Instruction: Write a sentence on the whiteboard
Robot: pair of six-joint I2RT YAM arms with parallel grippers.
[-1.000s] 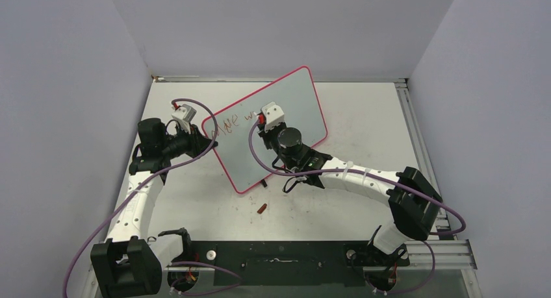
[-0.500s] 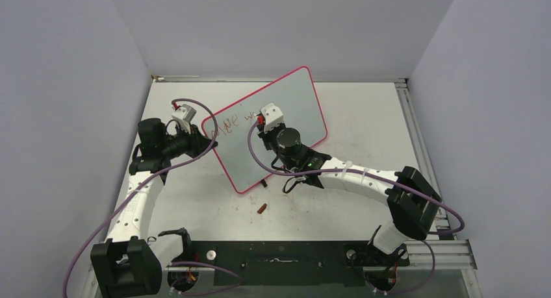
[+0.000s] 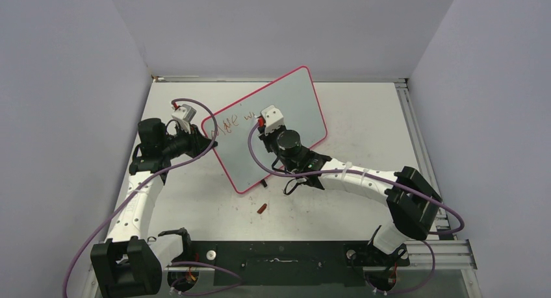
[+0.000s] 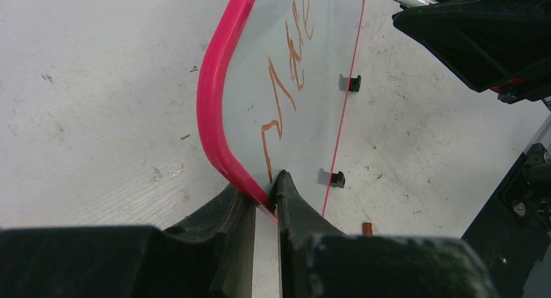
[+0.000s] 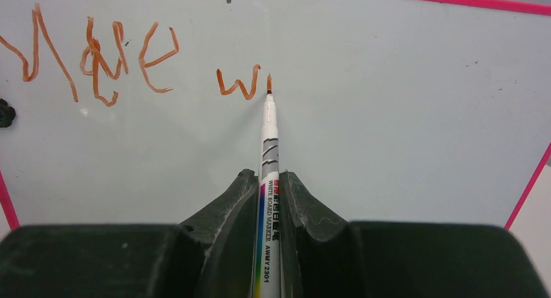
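At the whiteboard [image 3: 292, 110], propped mid-desk [image 3: 364, 129], the left gripper [image 3: 208, 139] clamps the left rim; the right gripper [image 3: 262, 124] faces its surface.

Left wrist: jaws pinch the pink rim; hold rigid.

Right wrist: gripper grasps the marker [image 5: 269, 149], tip touching the whiteboard after "Move w" of the sentence [image 5: 97, 71]; keep pressure light, strokes short.

Since a second ago, the right wrist has barely moved.

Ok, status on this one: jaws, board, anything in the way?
Left jaws shut on whiteboard rim. Right jaws shut on marker, tip at board. Of the sentence, only "Move w" written. Board right of tip bare.
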